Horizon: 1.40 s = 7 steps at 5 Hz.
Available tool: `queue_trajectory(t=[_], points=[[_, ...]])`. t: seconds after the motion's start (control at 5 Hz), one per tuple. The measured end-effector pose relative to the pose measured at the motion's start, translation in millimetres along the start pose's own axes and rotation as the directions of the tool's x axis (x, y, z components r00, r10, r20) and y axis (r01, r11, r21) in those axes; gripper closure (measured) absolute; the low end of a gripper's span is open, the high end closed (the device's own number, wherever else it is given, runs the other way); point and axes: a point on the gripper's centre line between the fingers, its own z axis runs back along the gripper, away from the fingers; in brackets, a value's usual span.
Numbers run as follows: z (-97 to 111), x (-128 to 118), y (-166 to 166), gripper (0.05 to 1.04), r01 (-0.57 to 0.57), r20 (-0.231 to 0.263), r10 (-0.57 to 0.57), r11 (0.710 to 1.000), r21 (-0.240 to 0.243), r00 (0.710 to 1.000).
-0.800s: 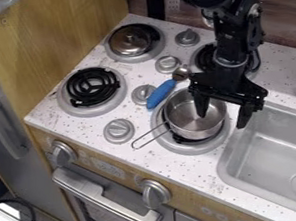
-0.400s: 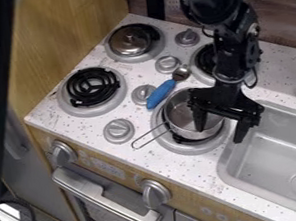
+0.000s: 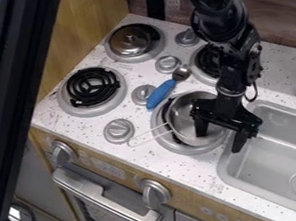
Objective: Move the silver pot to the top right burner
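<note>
The black gripper (image 3: 219, 142) is low over the front right burner, its fingers apart and astride the right side of the silver pot (image 3: 183, 118). One finger reaches down inside the pot and the other is outside, by the sink edge. The pot is on the front right burner (image 3: 167, 139), slightly tilted, with its wire handle toward the lower left. Behind it, the top right burner (image 3: 207, 61) is partly covered by the arm.
A blue-handled spoon (image 3: 161, 94) lies just behind the pot. A metal lid or pan (image 3: 129, 40) rests on the back left burner, and the front left burner (image 3: 93, 86) has a bare coil. The sink (image 3: 283, 157) is at the right. A dark post (image 3: 24, 96) crosses the left side.
My gripper has moved down and slightly left, still open, with one finger now deeper in the pot. The pot has shifted and tipped a little, its handle end rising. The dark post has swung right.
</note>
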Motion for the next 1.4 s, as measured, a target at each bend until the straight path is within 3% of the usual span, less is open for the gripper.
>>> queue_trajectory(t=[0.2, 0.6, 0.8, 1.0, 1.2, 1.4], points=[[-0.4, 5.7, 3.9, 0.117, -0.001, 0.032, 0.001, 1.0, 0.001, 0.999], [-5.3, 9.4, 7.6, 0.68, 0.073, 0.106, -0.076, 0.997, 0.029, 0.992], [-3.6, 13.0, 6.5, 0.9, 0.132, 0.134, -0.14, 0.989, 0.064, 0.981], [2.9, 30.3, -0.3, 0.999, 0.071, 0.222, -0.076, 0.997, 0.028, 0.972], [27.0, 67.7, -5.6, 1.013, -0.065, 0.333, 0.064, 0.998, -0.007, 0.941], [27.1, 93.0, -7.1, 1.013, -0.09, 0.386, 0.08, 0.996, 0.006, 0.919]])
